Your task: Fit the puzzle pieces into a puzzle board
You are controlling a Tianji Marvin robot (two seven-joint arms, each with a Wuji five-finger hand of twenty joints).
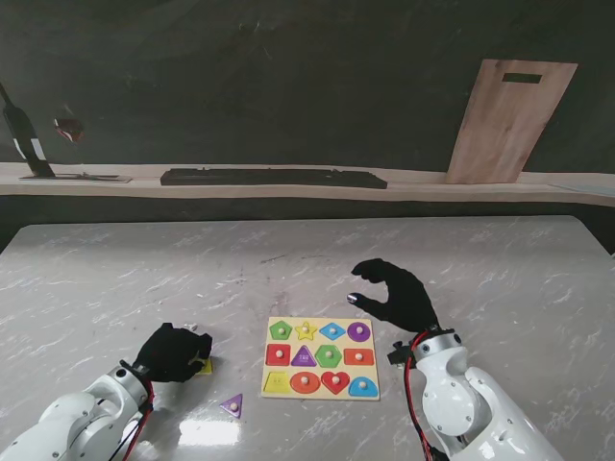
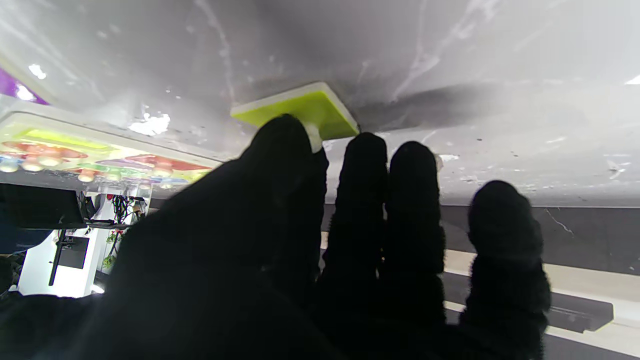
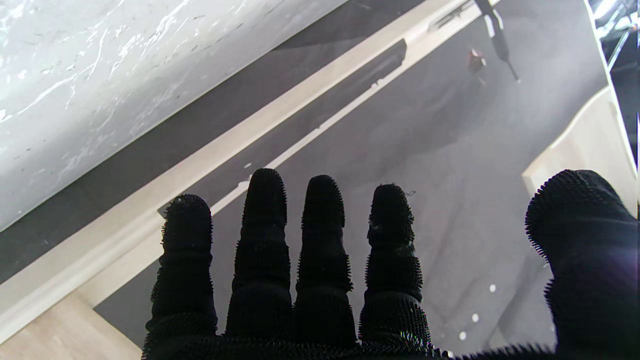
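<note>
Puzzle board [image 1: 321, 358] lies on a white marble table [image 1: 115, 279].

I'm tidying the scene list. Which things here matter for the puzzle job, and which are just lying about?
Job: puzzle board; yellow piece under the left hand; purple triangle piece; right hand.

Lying about: wooden cutting board against the wall; black tray on the ledge.

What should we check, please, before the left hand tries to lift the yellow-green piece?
1. Left hand over the yellow-green piece: ok, fingers rest on it.
2. Firm grip on the piece: cannot tell.
3. Right hand clear of the puzzle board: ok, raised and open beside its far right corner.
4. Empty slot for the piece: ok, the yellow slot at the near left corner looks empty.
5. Purple triangle out of the way: ok, on the table nearer to me.
</note>
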